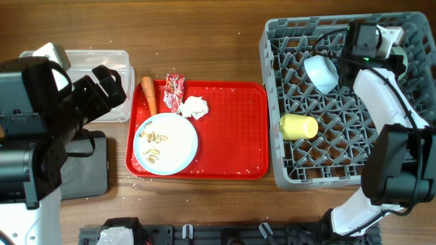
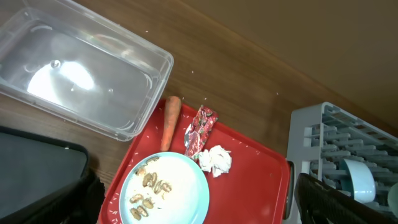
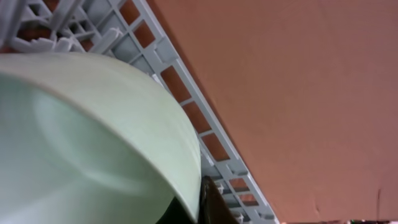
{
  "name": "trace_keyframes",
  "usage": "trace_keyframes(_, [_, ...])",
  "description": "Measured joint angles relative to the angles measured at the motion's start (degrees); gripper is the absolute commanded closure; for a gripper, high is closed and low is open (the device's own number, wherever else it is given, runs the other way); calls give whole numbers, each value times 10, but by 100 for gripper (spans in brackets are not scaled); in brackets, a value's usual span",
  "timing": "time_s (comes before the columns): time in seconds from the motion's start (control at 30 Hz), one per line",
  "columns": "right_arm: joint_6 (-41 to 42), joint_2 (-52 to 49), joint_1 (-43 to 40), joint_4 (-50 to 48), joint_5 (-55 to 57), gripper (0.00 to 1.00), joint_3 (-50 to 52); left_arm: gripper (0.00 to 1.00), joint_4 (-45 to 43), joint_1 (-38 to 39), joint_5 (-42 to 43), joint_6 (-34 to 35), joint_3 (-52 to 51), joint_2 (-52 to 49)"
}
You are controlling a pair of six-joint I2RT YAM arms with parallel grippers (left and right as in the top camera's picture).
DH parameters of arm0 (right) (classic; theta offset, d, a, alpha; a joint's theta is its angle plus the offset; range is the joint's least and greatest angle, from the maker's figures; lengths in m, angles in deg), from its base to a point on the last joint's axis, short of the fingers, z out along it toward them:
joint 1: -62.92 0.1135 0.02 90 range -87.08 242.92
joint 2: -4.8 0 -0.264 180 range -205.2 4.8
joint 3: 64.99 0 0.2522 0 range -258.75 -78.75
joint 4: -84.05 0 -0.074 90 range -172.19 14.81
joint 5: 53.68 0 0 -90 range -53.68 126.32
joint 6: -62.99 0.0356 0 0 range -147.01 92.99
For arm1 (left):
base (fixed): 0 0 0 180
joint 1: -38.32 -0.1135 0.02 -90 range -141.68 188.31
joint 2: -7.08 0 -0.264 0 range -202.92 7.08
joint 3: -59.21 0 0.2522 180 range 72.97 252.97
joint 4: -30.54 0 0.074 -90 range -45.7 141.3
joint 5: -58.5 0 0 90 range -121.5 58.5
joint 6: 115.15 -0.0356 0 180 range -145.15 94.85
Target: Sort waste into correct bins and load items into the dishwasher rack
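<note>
Tub [image 2: 81, 74]: clear, far left on desk [image 2: 261, 68].
Carrot [image 2: 170, 121]: at tray's [image 2: 255, 180] left edge, beside wrapper [image 2: 200, 129].
Tissue [image 2: 216, 159]: just right of plate [image 2: 183, 177].
Plate: holds scraps [image 2: 152, 186].
Rack [image 2: 348, 140]: right, bowl [image 2: 359, 177] inside.

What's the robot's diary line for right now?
right end effector: holds pale-green bowl over rack | left end effector: open, empty | yellow cup, light-blue bowl: in rack | plate with scraps, tissue: on red tray

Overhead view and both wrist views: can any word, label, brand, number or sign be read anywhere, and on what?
No text can be read in any view.
On the red snack wrapper: some print, too small and blurred to read.
On the light-blue plate, yellow cup, pale-green bowl and dishwasher rack: no markings visible.
</note>
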Motion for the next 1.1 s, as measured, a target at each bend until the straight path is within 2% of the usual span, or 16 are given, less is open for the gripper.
trace_keyframes(0.07, [6,0,10,15,2,88,0,0,0,0,0,0,0,0])
trace_keyframes(0.17, [14,0,28,43,1,75,0,0,0,0,0,0,0,0])
trace_keyframes(0.23, [35,0,47,87,-12,46,0,0,0,0,0,0,0,0])
trace_keyframes(0.37, [81,0,58,137,-54,29,0,0,0,0,0,0,0,0])
trace_keyframes(0.5, [111,30,58,150,-124,28,0,0,0,0,0,0,0,0])
trace_keyframes(0.67, [117,166,75,146,-229,28,0,0,0,0,0,0,0,0])
trace_keyframes(0.8, [117,230,117,147,-286,28,0,0,0,0,0,0,0,0])
trace_keyframes(1.1, [117,246,181,168,-457,28,0,0,0,0,0,0,0,0])
